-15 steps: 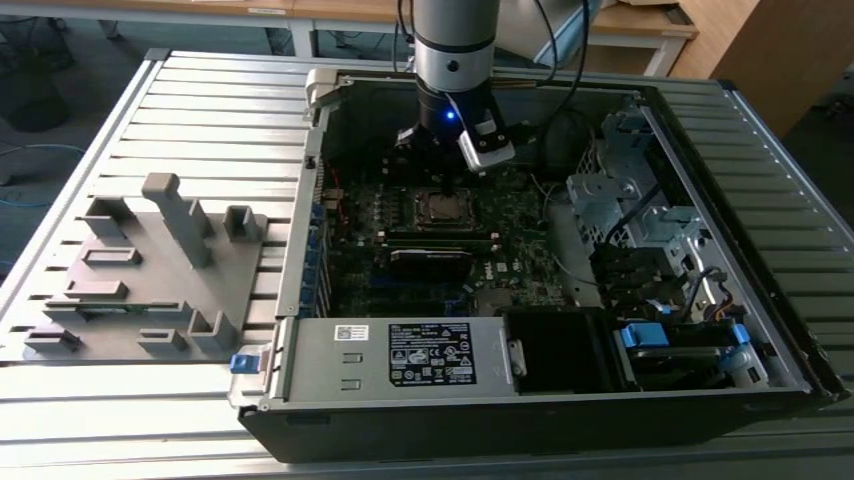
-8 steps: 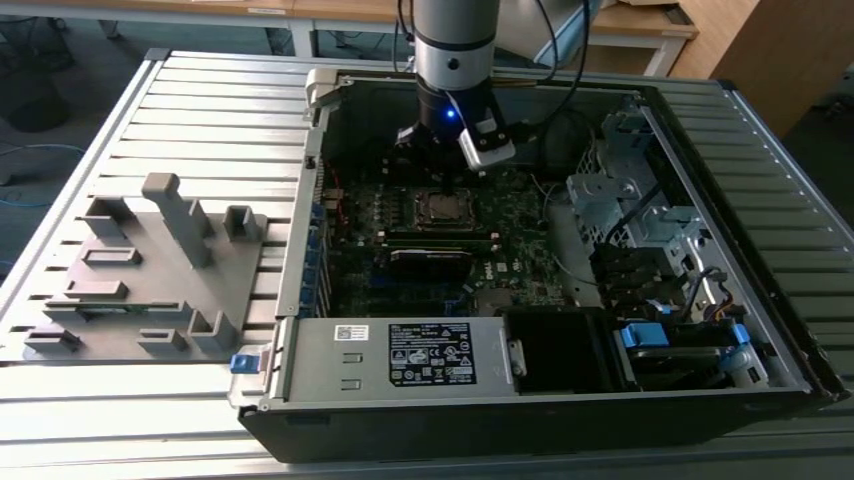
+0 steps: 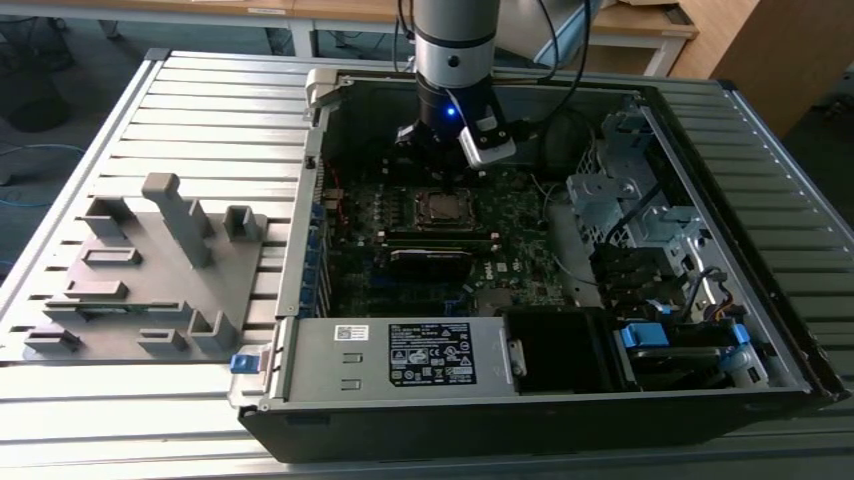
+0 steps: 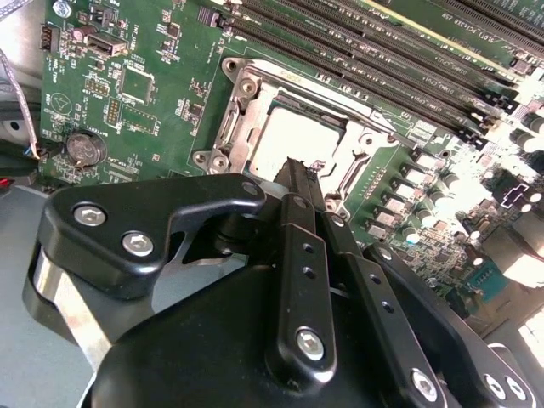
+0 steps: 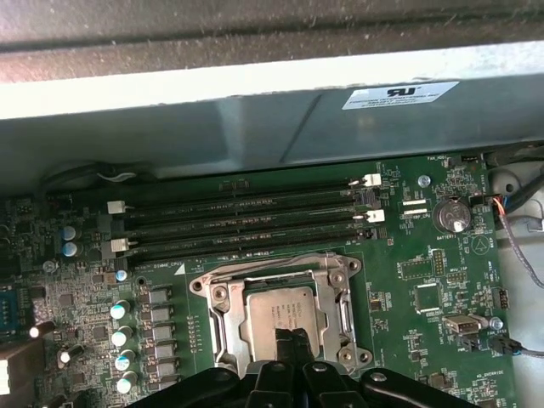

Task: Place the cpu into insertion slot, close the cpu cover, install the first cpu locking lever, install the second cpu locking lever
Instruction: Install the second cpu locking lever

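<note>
CPU (image 5: 280, 311) seated flat in the socket on the green motherboard (image 4: 161, 102), dull silver top facing up, with the CPU cover (image 5: 344, 293) lying closed around it as a silver frame. Gripper (image 4: 299, 170) hangs just above the near edge of the chip, black fingers (image 4: 293, 183) drawn together into one narrow tip, holding nothing. In the exterior view the arm (image 3: 454, 60) reaches down into the open computer case (image 3: 400, 360), beside empty memory slots (image 5: 246, 217).
</note>
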Robot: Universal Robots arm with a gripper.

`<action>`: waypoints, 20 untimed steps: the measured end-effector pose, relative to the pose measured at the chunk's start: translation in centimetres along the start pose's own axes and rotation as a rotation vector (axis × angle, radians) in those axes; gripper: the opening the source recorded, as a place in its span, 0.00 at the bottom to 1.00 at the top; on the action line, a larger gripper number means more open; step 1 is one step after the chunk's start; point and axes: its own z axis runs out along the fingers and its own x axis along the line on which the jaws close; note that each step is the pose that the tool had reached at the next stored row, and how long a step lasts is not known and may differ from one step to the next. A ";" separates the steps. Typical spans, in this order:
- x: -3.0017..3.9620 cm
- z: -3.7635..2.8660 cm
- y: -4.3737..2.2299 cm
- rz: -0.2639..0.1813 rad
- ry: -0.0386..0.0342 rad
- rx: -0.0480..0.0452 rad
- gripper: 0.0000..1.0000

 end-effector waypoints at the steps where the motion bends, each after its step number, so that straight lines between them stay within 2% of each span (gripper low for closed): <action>1: 0.00 0.00 0.00 0.000 0.0000 0.0000 0.10; 20: -0.02 -0.22 0.01 0.000 0.0000 0.0000 0.10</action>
